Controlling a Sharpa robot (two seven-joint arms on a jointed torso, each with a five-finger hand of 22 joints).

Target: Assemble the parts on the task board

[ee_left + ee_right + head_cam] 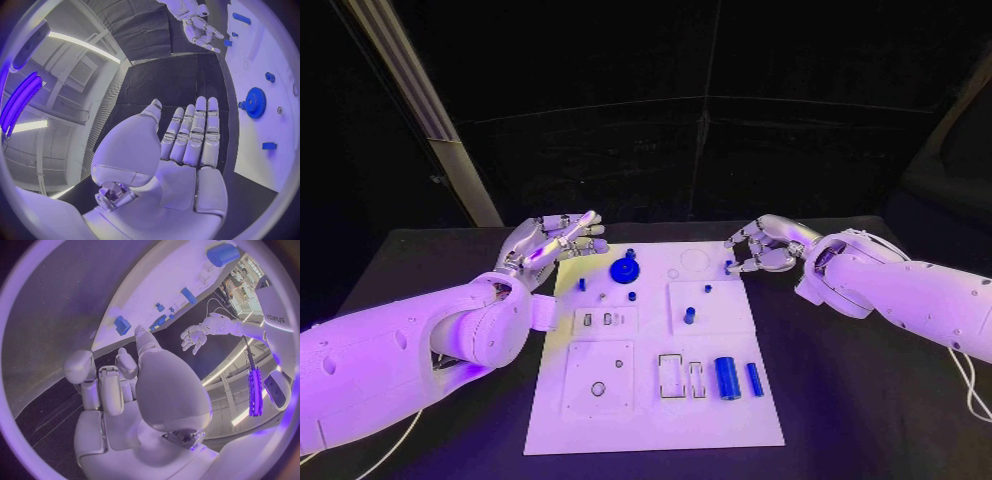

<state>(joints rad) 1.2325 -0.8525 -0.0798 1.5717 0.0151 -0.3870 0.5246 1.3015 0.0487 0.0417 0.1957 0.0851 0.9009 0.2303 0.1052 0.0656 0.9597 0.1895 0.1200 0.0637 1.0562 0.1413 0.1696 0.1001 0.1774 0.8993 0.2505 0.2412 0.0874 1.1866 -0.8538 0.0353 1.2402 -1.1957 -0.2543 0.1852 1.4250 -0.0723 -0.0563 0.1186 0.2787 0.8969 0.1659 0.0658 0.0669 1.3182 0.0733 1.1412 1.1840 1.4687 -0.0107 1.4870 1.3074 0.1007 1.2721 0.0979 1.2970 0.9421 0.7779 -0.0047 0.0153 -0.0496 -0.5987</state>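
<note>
The task board [653,400] is a long white plate lying flat in the middle of the black bench [877,400], its surface cut into raised square panels and shallow slots. Near its far end a round blue gear [626,269] sits on the board, with several small blue pegs [633,295] standing around it. Toward the near end a blue cylinder [727,376] and a thinner blue bar [753,378] lie side by side, just beside two empty rectangular slots [684,375]. The left hand [560,243] hovers at the board's far left corner, empty, its fingers straight and pressed side by side. The right hand [764,250] hangs over the far right corner, fingers curled inward; whether it pinches the small blue piece [728,264] beside its fingertips I cannot tell. Behind the bench hangs a dark curtain [733,120], with a pale slanted post [423,110] at the left.
</note>
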